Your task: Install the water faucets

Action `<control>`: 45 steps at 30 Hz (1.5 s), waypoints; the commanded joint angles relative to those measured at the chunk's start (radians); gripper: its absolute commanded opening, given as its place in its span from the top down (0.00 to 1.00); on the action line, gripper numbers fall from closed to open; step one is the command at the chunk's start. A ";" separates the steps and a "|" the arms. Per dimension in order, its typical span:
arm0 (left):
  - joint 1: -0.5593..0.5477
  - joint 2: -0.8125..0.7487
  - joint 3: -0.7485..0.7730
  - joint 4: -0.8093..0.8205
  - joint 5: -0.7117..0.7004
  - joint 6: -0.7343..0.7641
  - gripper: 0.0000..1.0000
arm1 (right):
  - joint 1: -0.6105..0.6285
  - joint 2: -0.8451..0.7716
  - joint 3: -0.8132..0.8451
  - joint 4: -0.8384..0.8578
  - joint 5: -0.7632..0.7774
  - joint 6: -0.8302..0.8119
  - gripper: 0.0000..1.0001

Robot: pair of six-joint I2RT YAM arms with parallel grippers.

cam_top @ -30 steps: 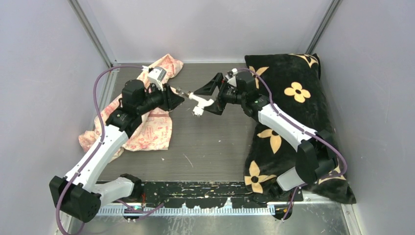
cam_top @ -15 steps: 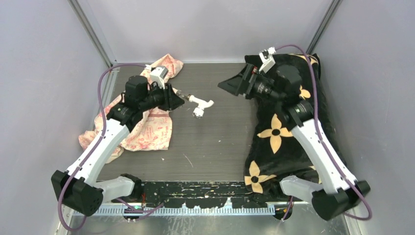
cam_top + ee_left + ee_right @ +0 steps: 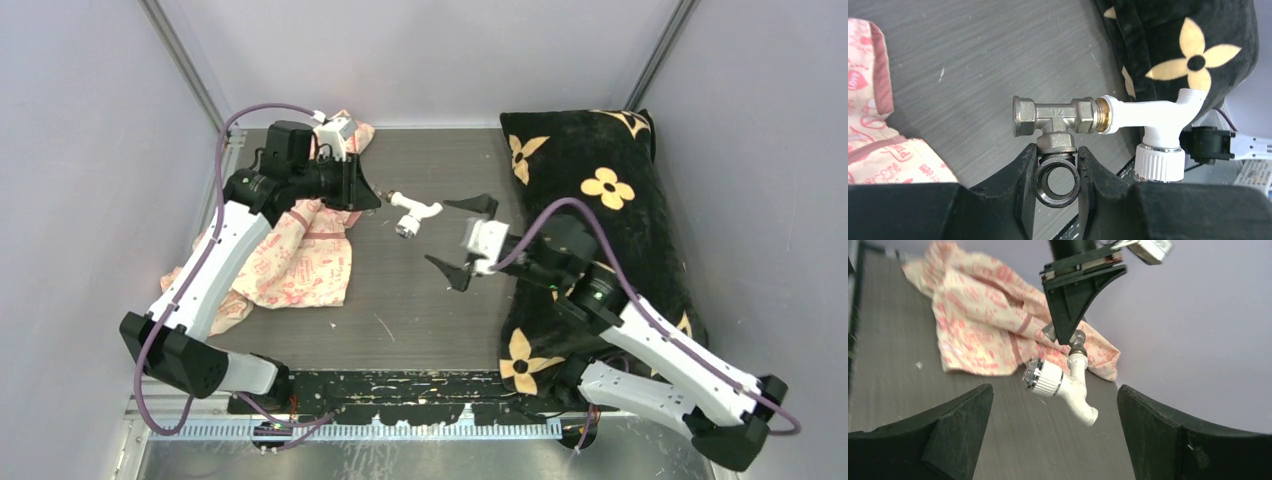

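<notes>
L tool (image 3: 1056,150) clamps silver metal tee fitting (image 3: 1055,114) by lower branch, white plastic tap (image 3: 1148,112) joined to one end, above grey desk (image 3: 420,300); knob face unseen from L wrist. R tool (image 3: 440,233) wide apart, empty, nearby.

Left tool (image 3: 1066,334) gripping fitting (image 3: 1078,344), white tap (image 3: 1068,390) attached
</notes>
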 commanded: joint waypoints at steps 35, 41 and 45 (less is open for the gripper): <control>0.006 -0.093 -0.054 0.081 0.128 0.076 1.00 | 0.159 0.309 -0.031 0.375 0.375 0.033 0.87; 0.006 -0.236 -0.262 0.366 0.093 0.089 1.00 | 0.021 0.306 0.034 0.313 0.264 0.631 0.91; 0.006 -0.307 -0.375 0.511 0.052 0.124 1.00 | -0.091 0.356 0.127 0.227 0.145 0.988 0.99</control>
